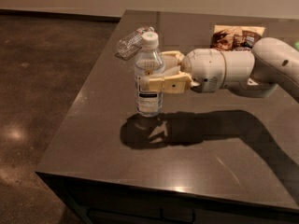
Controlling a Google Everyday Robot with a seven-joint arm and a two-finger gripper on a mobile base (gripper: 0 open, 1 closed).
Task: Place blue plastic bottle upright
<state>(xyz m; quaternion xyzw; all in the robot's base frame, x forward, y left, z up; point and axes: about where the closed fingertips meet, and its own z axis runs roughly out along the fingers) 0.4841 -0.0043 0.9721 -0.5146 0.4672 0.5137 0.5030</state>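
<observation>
The blue plastic bottle (149, 101) is held upright over the dark table (93, 139), near its left edge. It has a white cap and a pale label with a dark text panel. Its base hangs just over the table top, above its own shadow. My gripper (152, 72) reaches in from the right and is shut on the bottle's middle. One cream finger (164, 84) crosses the bottle's front and the other finger (172, 56) lies behind it.
A smaller clear bottle (132, 41) lies on its side behind the blue one, at the far left of the table. A brown snack bag (236, 37) lies at the back right. The table's left edge is close to the bottle, with dark floor (37, 87) beyond.
</observation>
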